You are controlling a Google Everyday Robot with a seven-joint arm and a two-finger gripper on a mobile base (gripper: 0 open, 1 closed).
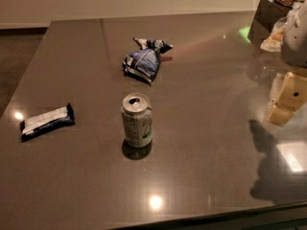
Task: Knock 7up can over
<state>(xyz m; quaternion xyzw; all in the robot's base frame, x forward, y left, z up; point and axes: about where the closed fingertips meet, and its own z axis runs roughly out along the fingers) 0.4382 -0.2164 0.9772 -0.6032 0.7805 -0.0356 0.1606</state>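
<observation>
The can (137, 120) stands upright near the middle of the dark bench (201, 80), with a wrapped bar (47, 121) off to its left and a crumpled bag (145, 60) behind it. The claw (287, 98) hangs at the right edge, well apart from the can; it is open.

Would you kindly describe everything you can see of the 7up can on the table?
The 7up can is a small metal drink can with a silver top and pull-tab, and a pale whitish-green side with green and red marks. It stands upright near the middle of the dark table, its base mirrored beneath it. Nothing touches it but the table; the gripper is well apart, at the right edge.
</observation>
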